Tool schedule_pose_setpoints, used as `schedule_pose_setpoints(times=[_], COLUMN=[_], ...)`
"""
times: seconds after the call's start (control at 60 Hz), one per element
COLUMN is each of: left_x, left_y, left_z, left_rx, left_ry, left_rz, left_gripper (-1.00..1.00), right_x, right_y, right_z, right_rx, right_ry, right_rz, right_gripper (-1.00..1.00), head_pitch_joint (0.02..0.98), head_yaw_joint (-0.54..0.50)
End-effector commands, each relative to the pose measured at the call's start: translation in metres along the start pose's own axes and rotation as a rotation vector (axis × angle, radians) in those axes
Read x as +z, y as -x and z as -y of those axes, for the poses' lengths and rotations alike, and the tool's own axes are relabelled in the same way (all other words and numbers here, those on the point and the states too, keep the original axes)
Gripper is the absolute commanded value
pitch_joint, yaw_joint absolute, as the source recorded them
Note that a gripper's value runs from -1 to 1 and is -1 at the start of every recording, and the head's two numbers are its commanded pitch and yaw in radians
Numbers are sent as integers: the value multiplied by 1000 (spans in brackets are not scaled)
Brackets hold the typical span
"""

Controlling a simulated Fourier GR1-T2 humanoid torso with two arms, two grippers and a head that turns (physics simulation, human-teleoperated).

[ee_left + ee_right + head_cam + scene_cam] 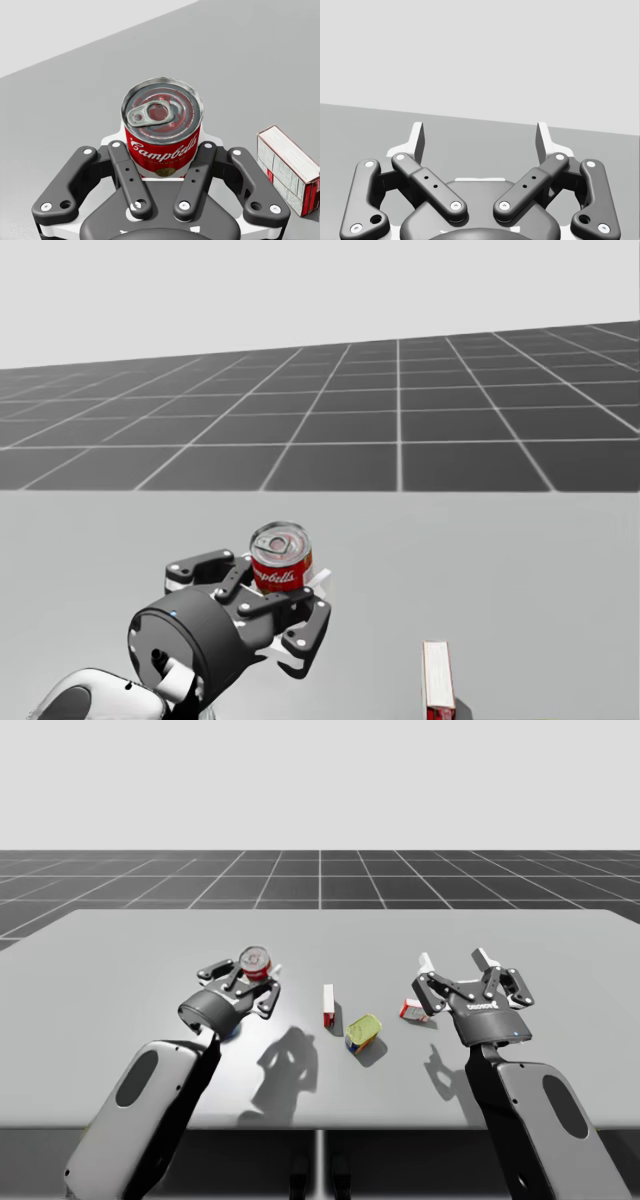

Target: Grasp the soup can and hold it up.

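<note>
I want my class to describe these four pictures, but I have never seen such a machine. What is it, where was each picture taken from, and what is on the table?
It is a simulated humanoid robot with two arms, each ending in a two-finger claw. The high view looks down on the grey table; the head view comes from the robot's head; each wrist view looks along one claw. The left claw is shut on the red soup can, apparently holding it above the table. The right claw is open and empty. On the table are an upright red and white box, a tilted yellow-green can and a small red box near the right claw.
</note>
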Motion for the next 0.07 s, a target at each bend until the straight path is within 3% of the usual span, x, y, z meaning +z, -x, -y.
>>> schedule_pose_setpoints(times=[0.017, 0.067], left_x=[0, 3], left_y=[-59, -72], left_z=[-1, -2], left_rx=[-49, -56], left_ry=[82, 71], left_rz=[126, 155], left_gripper=[1000, 1000], right_x=[-1, 0], right_y=[0, 0], right_z=[1, 2], right_rx=[-4, 15], right_ry=[0, -7], right_rz=[1, 23], right_gripper=[-1000, -1000], head_pitch_joint=[426, 426], head_yaw_joint=[168, 168])
